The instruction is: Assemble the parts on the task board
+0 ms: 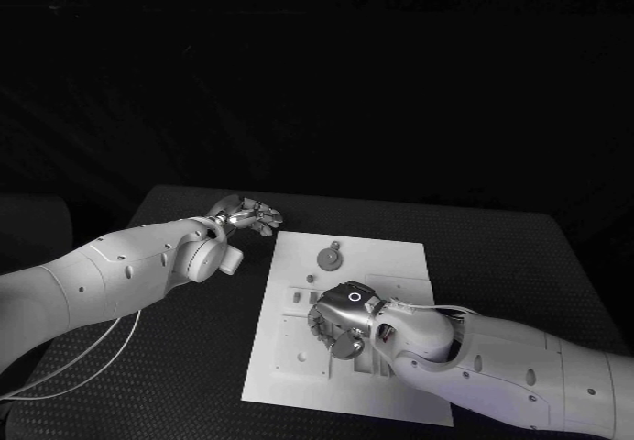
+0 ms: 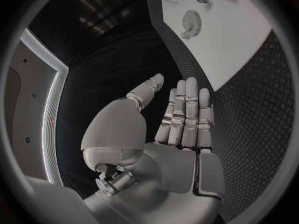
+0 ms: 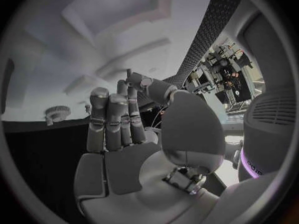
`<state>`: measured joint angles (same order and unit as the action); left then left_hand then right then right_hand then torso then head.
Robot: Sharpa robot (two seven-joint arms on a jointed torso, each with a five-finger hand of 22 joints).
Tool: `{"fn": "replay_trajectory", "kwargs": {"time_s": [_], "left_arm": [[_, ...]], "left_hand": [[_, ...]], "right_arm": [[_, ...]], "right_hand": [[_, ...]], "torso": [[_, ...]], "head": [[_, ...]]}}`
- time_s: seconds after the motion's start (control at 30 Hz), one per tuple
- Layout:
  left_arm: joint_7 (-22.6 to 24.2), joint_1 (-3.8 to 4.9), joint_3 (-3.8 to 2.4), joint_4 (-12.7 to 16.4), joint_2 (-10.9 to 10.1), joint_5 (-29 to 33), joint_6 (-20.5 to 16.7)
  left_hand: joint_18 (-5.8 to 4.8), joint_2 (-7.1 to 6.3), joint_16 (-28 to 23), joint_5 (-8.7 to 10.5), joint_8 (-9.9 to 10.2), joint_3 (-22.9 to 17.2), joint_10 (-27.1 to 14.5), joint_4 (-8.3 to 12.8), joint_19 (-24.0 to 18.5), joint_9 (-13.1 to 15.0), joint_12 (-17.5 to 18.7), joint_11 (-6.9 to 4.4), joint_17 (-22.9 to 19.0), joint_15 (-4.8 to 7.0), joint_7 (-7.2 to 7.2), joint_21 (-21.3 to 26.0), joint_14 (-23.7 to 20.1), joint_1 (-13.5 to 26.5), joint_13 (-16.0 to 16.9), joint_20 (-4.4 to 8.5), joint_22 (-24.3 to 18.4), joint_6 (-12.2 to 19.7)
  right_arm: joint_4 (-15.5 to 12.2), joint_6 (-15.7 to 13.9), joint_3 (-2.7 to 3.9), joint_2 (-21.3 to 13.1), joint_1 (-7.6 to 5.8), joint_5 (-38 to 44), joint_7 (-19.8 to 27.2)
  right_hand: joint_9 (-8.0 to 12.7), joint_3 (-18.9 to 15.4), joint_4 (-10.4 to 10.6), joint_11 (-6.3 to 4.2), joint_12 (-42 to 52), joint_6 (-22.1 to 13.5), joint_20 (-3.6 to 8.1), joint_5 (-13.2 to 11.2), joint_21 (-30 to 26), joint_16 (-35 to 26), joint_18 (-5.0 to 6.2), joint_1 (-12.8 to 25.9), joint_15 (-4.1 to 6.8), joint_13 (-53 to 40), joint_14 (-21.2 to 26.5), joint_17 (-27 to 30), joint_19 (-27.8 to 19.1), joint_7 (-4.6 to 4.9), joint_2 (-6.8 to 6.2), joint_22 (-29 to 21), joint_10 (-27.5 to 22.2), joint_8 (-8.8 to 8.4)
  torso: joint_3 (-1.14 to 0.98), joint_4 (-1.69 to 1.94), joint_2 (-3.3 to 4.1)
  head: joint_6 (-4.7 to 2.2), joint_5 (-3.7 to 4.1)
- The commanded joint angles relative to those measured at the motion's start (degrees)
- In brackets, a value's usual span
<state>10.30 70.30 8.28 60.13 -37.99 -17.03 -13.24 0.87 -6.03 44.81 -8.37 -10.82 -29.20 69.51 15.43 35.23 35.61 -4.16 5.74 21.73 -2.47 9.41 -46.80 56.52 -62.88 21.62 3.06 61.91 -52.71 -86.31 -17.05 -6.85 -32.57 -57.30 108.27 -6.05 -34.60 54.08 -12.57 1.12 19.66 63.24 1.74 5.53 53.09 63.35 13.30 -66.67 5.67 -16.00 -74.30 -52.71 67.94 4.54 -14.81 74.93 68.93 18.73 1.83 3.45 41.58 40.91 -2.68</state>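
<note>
The white task board (image 1: 397,261) lies in the middle of the black table. A round toothed part (image 1: 332,256) and a small piece (image 1: 311,278) lie on its far half; the toothed part (image 2: 190,21) also shows in the left wrist view and again (image 3: 56,113) in the right wrist view. My right hand (image 1: 341,323) hovers over the board's middle, palm down. In the right wrist view its fingers (image 3: 115,117) lie side by side and the thumb tip meets a fingertip; whether anything is pinched there is unclear. My left hand (image 1: 248,218) hangs off the board's far left corner, fingers (image 2: 186,114) straight, holding nothing.
Shallow recesses and slots (image 1: 301,339) mark the board's near left part. Black textured table (image 1: 489,257) lies bare to the right of the board and along its left side (image 2: 249,99).
</note>
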Motion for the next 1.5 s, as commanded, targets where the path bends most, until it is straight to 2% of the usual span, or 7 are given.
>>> {"fn": "replay_trajectory", "kwargs": {"time_s": [0.03,0.63,1.07,1.23,1.33,1.4,1.5], "left_arm": [[0.55,-0.02,-0.03,0.11,0.1,-0.08,0.83],[0.48,-0.02,-0.02,0.24,0.03,-0.08,0.99],[0.32,-0.02,-0.01,0.27,-0.35,-0.08,0.94],[0.31,-0.02,-0.01,0.24,-0.31,-0.08,0.94],[0.28,-0.02,0.0,0.21,-0.33,-0.08,0.95],[0.27,-0.02,0.0,0.15,-0.33,-0.08,0.96],[0.23,-0.02,0.0,0.17,-0.4,-0.08,0.97]], "left_hand": [[-0.1,0.25,-0.32,-0.01,-0.37,0.3,-0.31,0.06,0.17,-0.09,0.19,0.11,0.07,-0.02,-0.04,0.28,0.31,0.44,-0.09,0.08,0.06,0.28],[-0.11,0.26,-0.37,0.0,-0.39,0.3,-0.32,0.06,0.17,-0.1,0.19,0.11,0.13,-0.02,-0.04,0.31,0.31,0.44,-0.09,0.08,0.08,0.29],[-0.12,0.25,-0.41,0.01,-0.4,0.33,-0.34,0.05,0.17,-0.12,0.19,0.12,0.2,-0.03,-0.03,0.34,0.3,0.47,-0.09,0.08,0.1,0.31],[-0.13,0.22,-0.44,0.03,-0.4,0.35,-0.37,0.04,0.17,-0.13,0.2,0.13,0.23,-0.04,-0.02,0.36,0.28,0.5,-0.1,0.08,0.11,0.34],[-0.13,0.21,-0.46,0.03,-0.4,0.35,-0.38,0.04,0.17,-0.14,0.21,0.14,0.24,-0.04,-0.02,0.37,0.28,0.5,-0.1,0.08,0.11,0.35],[-0.12,0.2,-0.47,0.03,-0.41,0.35,-0.38,0.06,0.17,-0.14,0.2,0.14,0.24,-0.04,-0.03,0.37,0.27,0.49,-0.1,0.08,0.11,0.34],[-0.12,0.2,-0.49,0.03,-0.42,0.34,-0.39,0.07,0.17,-0.14,0.2,0.14,0.26,-0.04,-0.03,0.38,0.26,0.47,-0.1,0.08,0.12,0.34]], "right_arm": [[0.4,1.28,-0.07,0.58,0.09,0.43,0.26],[1.87,3.79,-0.69,1.8,1.1,0.36,0.16],[2.4,2.39,-0.77,0.92,1.21,-0.91,0.24],[2.53,1.79,-0.77,0.24,1.19,-3.07,0.79],[2.59,0.37,-0.78,-0.08,1.19,-3.89,0.93],[2.52,0.02,-0.78,-0.33,1.17,-4.18,0.82],[2.26,-0.59,-0.78,-0.64,1.16,-4.39,0.72]], "right_hand": [[-0.12,0.09,-0.13,-0.58,-0.21,0.49,0.3,0.07,-0.24,-0.22,1.7,-0.1,0.07,-0.08,0.24,-0.08,-0.13,0.08,-0.14,0.48,6.53,0.21],[-0.17,-0.03,-0.23,-0.55,-0.35,0.45,0.25,0.3,-0.27,-0.3,1.7,0.06,0.05,-0.12,0.27,-0.17,-0.18,0.1,0.04,0.5,6.52,0.12],[-0.21,0.4,-0.14,-0.34,-0.92,-0.07,0.13,-0.36,-0.61,-0.68,1.7,0.09,-0.16,-0.17,0.57,-0.3,-0.56,0.35,-0.01,0.43,6.1,-0.36],[0.03,-0.42,0.34,0.45,-2.26,-2.35,0.1,-0.73,-0.9,-1.42,1.7,0.82,-0.97,0.06,1.21,-0.16,-0.98,1.35,-1.91,0.48,3.99,-1.73],[0.72,-2.95,-1.26,1.94,-4.43,-6.16,0.03,-0.07,-1.03,-1.48,1.7,1.37,-2.37,0.95,1.6,-0.32,-1.66,2.97,-2.12,0.68,0.15,-3.8],[1.22,-4.32,-2.39,2.83,-5.47,-8.4,-0.09,-1.68,-1.0,-1.63,1.7,1.27,-3.23,1.43,2.17,-0.39,-1.97,3.98,-2.25,0.84,-1.85,-4.98],[1.68,-6.34,-3.57,3.73,-6.63,-10.15,-0.36,-2.43,-1.04,-1.79,1.7,1.92,-4.04,2.0,3.01,-0.48,-2.61,4.44,-2.34,1.0,-4.17,-5.85]], "torso": [[0.04,0.02,0.01],[0.05,0.04,0.02],[-0.03,0.05,0.04],[0.0,-0.05,0.02],[0.03,-0.02,0.01],[0.02,-0.02,0.02],[-0.01,0.03,0.03]], "head": [[0.06,0.08],[0.31,0.1],[0.35,0.02],[0.23,0.13],[0.26,0.13],[0.23,0.13],[0.18,0.19]]}}
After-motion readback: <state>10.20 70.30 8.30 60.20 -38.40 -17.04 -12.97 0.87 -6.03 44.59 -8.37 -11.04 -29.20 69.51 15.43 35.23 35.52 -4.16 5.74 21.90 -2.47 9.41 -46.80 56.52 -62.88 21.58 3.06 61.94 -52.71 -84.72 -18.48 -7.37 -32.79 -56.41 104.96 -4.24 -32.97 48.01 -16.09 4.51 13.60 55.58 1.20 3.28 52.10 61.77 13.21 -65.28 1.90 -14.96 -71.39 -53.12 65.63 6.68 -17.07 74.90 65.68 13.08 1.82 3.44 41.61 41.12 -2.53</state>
